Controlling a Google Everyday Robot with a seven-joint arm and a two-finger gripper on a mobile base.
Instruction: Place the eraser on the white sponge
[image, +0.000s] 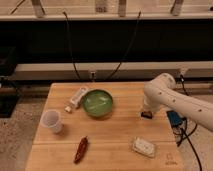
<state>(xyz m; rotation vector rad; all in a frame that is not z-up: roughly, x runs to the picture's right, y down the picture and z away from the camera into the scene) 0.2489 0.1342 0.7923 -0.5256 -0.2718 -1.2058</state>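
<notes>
The small dark block above the wooden table's right side is my gripper's tip. My gripper (146, 111) hangs from the white arm (172, 97) down, well above the bare table, and the gripper's dark tip shows below the arm. The white sponge (144, 147), a whitish pad with a tan edge, lies near the table's front right, well in front of the gripper and apart from it.
A green bowl (98, 103) sits mid-table. A long narrow white box (78, 97) lies left of it. A white cup (52, 121) stands at the left. A reddish-brown pepper-shaped thing (81, 149) lies at the front. Cables hang behind the table.
</notes>
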